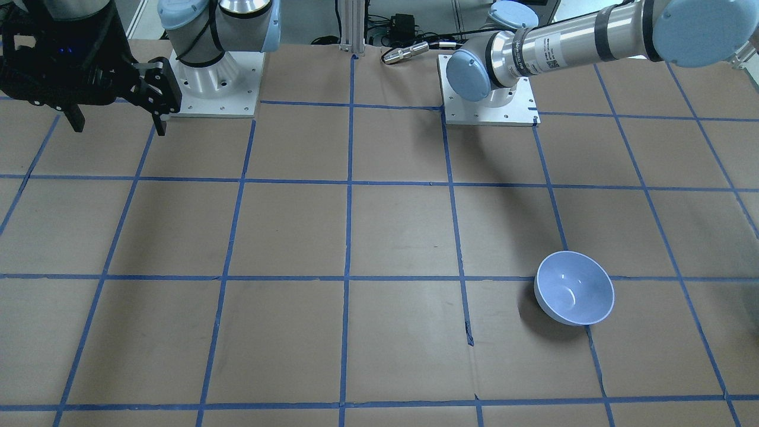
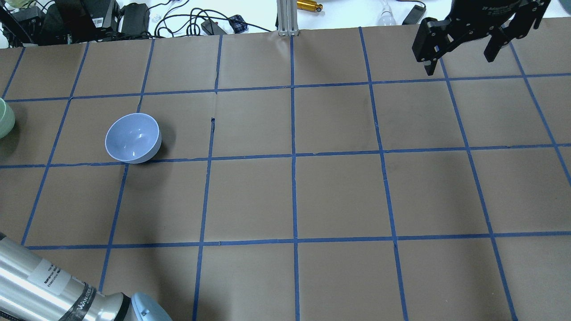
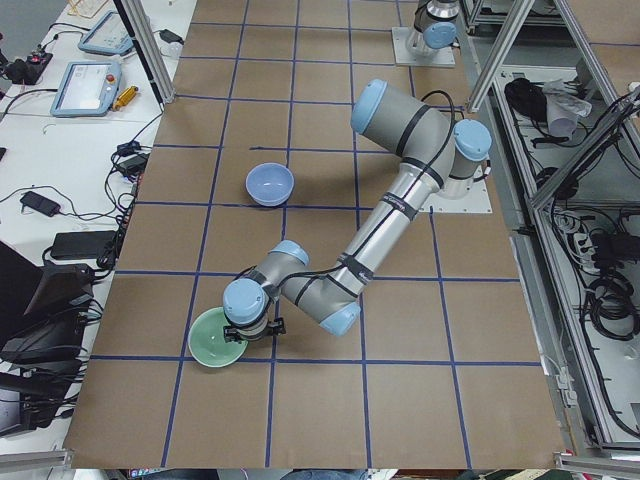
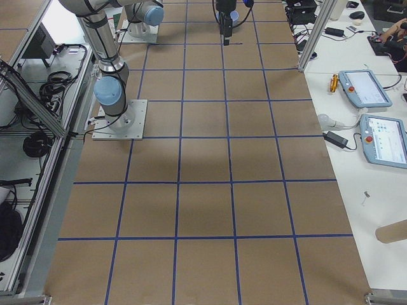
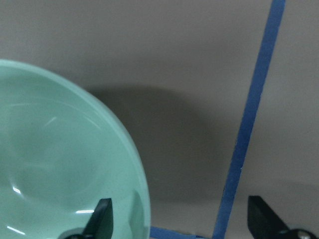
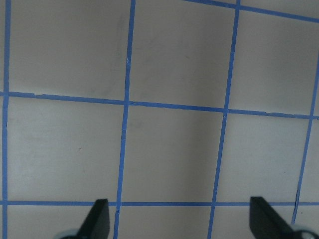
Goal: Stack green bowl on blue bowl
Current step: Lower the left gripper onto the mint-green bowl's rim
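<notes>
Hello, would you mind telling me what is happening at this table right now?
The left gripper is open at the green bowl, one finger over the bowl's inside and the other outside its rim, so it has not yet been gripped. The blue bowl sits upright and empty farther along the table. The right gripper hangs open above the table, away from both bowls.

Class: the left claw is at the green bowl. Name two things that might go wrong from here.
1. The left claw is open astride the glossy rim of the green bowl; such a pinch may slip or tip it.
2. The blue bowl stands apart, so a tilted carry may catch its rim instead of nesting.
</notes>
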{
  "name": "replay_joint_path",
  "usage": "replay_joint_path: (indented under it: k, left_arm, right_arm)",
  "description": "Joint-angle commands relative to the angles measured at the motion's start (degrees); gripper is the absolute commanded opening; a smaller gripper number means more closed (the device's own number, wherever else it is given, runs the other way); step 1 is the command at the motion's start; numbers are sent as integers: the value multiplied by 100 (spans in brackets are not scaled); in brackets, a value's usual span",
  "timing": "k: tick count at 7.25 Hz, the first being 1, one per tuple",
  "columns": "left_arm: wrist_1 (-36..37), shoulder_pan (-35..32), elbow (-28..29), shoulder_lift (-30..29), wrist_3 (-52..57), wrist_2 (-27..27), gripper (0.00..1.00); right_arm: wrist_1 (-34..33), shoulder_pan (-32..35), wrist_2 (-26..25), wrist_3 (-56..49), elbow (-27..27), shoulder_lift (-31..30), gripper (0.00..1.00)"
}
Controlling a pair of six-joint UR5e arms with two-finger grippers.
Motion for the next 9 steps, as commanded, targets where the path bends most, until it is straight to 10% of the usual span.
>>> replay_joint_path:
  k: [1,2,5,9]
  left_arm:
    - [-94,-1,18,39,108,19,75]
    - [-94,-1,157,-22,326,19,41]
    - [-77,-10,220,-66,267,28,4]
    - [-76,-45,220,-57,222,37,0]
  right_arm:
    - [0,0,0,0,0,0,100]
    - [0,0,0,0,0,0,100]
    - [0,0,0,0,0,0,100]
    - [0,0,0,0,0,0,100]
